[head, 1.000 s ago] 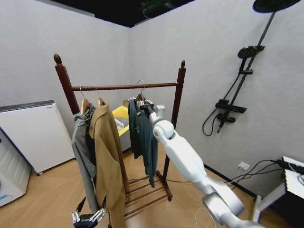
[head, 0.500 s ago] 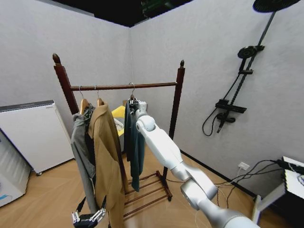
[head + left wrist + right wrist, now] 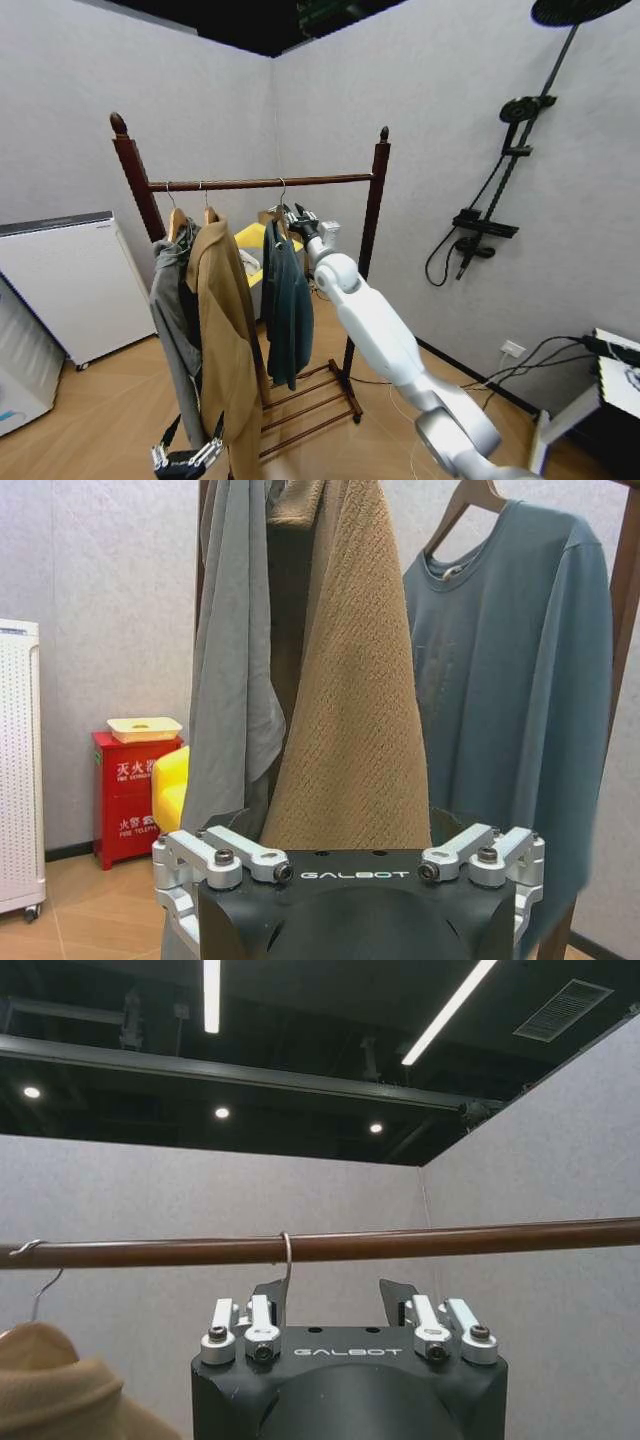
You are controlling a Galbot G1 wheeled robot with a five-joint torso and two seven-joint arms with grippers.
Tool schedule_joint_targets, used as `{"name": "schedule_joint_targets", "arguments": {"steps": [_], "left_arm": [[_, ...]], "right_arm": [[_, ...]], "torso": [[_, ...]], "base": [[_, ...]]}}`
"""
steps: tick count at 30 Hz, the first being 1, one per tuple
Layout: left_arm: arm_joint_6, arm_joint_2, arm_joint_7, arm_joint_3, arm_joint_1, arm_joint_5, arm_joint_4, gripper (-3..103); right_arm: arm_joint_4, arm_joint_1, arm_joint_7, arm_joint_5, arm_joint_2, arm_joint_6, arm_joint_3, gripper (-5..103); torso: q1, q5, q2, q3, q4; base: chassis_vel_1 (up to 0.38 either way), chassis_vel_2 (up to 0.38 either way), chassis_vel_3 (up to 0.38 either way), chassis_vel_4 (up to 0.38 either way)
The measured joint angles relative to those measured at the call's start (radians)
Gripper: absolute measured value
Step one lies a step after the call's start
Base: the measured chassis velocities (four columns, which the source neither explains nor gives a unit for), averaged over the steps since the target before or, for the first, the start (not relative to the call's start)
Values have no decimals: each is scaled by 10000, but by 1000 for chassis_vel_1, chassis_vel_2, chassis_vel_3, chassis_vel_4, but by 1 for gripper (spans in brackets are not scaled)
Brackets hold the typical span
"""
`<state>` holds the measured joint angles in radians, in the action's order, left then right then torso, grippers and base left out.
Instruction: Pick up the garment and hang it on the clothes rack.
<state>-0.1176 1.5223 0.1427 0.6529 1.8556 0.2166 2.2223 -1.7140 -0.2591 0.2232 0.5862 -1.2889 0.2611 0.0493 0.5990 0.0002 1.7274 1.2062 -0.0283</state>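
Observation:
The garment (image 3: 288,300), a dark teal long-sleeved shirt on a wooden hanger, hangs from the rod of the clothes rack (image 3: 330,181). In the right wrist view the hanger's wire hook (image 3: 287,1258) sits over the rod (image 3: 450,1239). My right gripper (image 3: 300,217) is just beside the hanger's neck below the rod, open (image 3: 333,1300), with the hook wire close to one finger (image 3: 268,1298). My left gripper (image 3: 186,460) hangs low in front of the rack's left end. In its wrist view, the left gripper (image 3: 350,848) faces the coats, and the garment (image 3: 510,680) hangs beyond them.
A long tan coat (image 3: 225,330) and a grey hooded jacket (image 3: 172,300) hang at the rod's left end. A white appliance (image 3: 70,280) stands on the left, a black shower pole (image 3: 510,170) on the right wall, and a desk corner with cables (image 3: 615,385) at far right.
My right arm carried the garment left along the rod and its hook now rests on the rod. The gripper has shifted slightly right of the hanger. The left arm has not moved.

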Motion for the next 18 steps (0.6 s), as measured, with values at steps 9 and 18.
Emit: {"name": "schedule_joint_targets", "arguments": {"steps": [9,18], "left_arm": [[0,1,-4,-1,-1,0,0,100],[0,2,-3,0,0,0,0,100]], "right_arm": [[-4169,-5444,-156,279,3226,236,2885,85],[-5540,-12407,198,-1018,2286,-698,5677,100]], "torso": [[-2,-1,2,-1,-8],[-3,-2,2,0,-6]], "base": [[0,0,0,0],[0,0,0,0]]}}
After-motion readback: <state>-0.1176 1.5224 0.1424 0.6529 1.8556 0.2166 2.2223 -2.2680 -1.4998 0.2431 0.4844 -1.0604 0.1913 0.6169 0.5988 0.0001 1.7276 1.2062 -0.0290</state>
